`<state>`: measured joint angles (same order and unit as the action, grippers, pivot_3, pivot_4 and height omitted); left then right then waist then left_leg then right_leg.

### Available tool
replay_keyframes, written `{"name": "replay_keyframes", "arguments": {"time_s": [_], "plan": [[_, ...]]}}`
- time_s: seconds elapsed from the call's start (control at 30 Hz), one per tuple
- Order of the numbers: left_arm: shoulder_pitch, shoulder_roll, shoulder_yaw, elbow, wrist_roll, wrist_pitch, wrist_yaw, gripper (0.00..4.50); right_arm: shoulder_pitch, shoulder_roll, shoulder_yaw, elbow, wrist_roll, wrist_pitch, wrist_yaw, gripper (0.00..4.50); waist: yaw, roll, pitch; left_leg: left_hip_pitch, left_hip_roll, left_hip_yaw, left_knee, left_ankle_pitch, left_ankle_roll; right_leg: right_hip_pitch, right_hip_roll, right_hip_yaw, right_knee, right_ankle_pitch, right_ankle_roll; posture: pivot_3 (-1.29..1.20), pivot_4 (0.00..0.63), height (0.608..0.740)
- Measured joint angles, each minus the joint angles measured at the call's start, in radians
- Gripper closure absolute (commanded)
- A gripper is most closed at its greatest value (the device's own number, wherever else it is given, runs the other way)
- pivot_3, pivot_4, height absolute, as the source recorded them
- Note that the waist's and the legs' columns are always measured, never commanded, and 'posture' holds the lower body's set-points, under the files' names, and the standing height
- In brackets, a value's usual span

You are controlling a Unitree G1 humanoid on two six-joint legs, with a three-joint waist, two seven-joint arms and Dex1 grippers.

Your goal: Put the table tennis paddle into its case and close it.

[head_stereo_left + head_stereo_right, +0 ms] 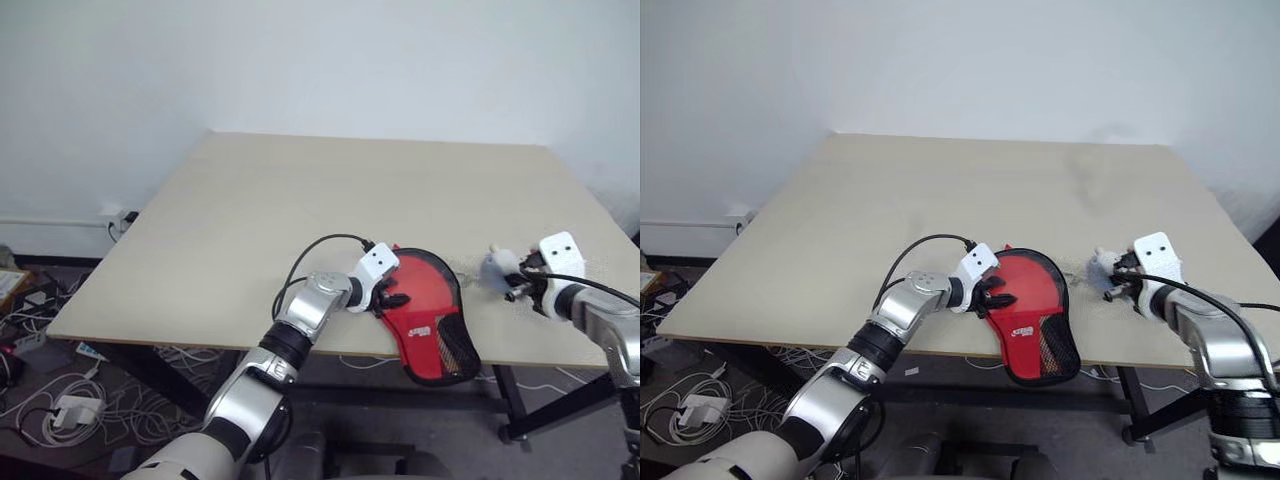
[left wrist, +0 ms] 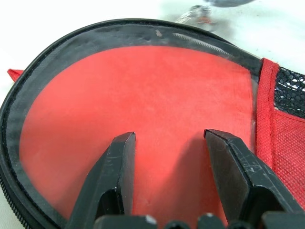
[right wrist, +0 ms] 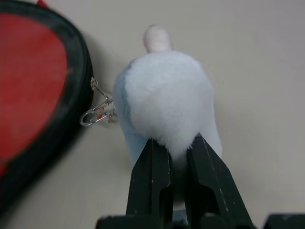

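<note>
A: Fingers first. Left gripper point(image 2: 169, 179): two black fingers point(image 2: 112, 181) spread apart, lying on the red face of the paddle-shaped soft zip case point(image 1: 425, 325), not pinching anything.

B: Right gripper point(image 3: 176, 152)?

A: Fingers nearly pressed together, nipping the fluffy end of a small white-and-pale-blue plush charm point(image 3: 167, 100). A silvery metal clip point(image 3: 97, 114) hangs between the charm and the case's black zipper rim.

B: Where does the case lie?

A: Near edge of the pale beige rectangular table point(image 1: 330, 190), right of centre. Round end far, black mesh pocket with white logo near, that narrow end overhanging the table edge. Zipper rim looks closed round the red panel.

B: The table tennis paddle?

A: Cannot tell; the case face is all I see.

B: Charm's place?

A: Just right of the case, held above the table.
</note>
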<state>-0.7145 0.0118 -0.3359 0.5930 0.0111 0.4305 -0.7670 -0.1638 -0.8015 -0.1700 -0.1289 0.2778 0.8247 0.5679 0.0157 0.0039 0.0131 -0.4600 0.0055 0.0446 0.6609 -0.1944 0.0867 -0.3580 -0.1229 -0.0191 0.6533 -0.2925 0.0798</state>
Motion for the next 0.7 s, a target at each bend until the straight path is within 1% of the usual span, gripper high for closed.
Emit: {"name": "replay_keyframes", "arguments": {"time_s": [0.1, 0.2, 0.3, 0.43, 0.6, 0.7], "plan": [[-0.010, -0.011, -0.001, 0.017, 0.000, -0.003, -0.008, 2.11, 0.096, -0.082, -0.033, -0.029, 0.021, -0.014, 0.089, 4.49, 0.009, 0.000, 0.000, 0.000, 0.003, 0.000, 0.002, -0.002, 0.001, 0.001, -0.001, 0.000, -0.002, 0.000, 0.000, 0.00, 0.000, 0.715], [-0.020, -0.020, -0.002, 0.036, 0.000, -0.009, -0.014, 2.11, 0.194, -0.138, -0.062, -0.063, 0.038, -0.030, 0.165, 4.49, 0.021, 0.000, 0.000, 0.000, 0.003, 0.001, 0.003, -0.002, 0.002, 0.002, -0.001, 0.000, -0.002, 0.000, 0.000, 0.00, 0.000, 0.715], [-0.029, -0.030, -0.003, 0.058, 0.000, -0.020, -0.021, 2.11, 0.332, -0.196, -0.101, -0.141, 0.054, -0.055, 0.255, 4.49, 0.034, 0.000, 0.000, -0.001, 0.004, 0.001, 0.005, -0.004, 0.003, 0.003, -0.002, 0.000, -0.003, 0.000, 0.000, 0.00, 0.000, 0.715], [-0.035, -0.036, -0.003, 0.075, 0.000, -0.029, -0.027, 2.11, 0.487, -0.221, -0.146, -0.208, 0.074, -0.091, 0.344, 4.49, 0.041, 0.000, -0.001, -0.001, 0.005, 0.001, 0.006, -0.006, 0.005, 0.005, -0.002, 0.000, -0.007, 0.000, 0.000, 0.00, 0.000, 0.715], [-0.040, -0.044, -0.004, 0.089, 0.000, -0.036, -0.032, 2.11, 0.628, -0.234, -0.205, -0.273, 0.073, -0.154, 0.402, 4.49, 0.048, -0.002, -0.002, -0.001, 0.005, 0.000, 0.007, -0.008, 0.005, 0.006, -0.002, -0.001, -0.009, 0.000, 0.000, 0.00, 0.000, 0.715], [-0.040, -0.047, -0.004, 0.096, 0.000, -0.041, -0.032, 2.11, 0.719, -0.231, -0.233, -0.280, 0.059, -0.225, 0.421, 4.49, 0.053, -0.003, -0.003, -0.001, 0.005, 0.001, 0.007, -0.010, 0.002, 0.007, -0.002, -0.001, -0.010, 0.000, 0.000, 0.00, 0.000, 0.715]]}}
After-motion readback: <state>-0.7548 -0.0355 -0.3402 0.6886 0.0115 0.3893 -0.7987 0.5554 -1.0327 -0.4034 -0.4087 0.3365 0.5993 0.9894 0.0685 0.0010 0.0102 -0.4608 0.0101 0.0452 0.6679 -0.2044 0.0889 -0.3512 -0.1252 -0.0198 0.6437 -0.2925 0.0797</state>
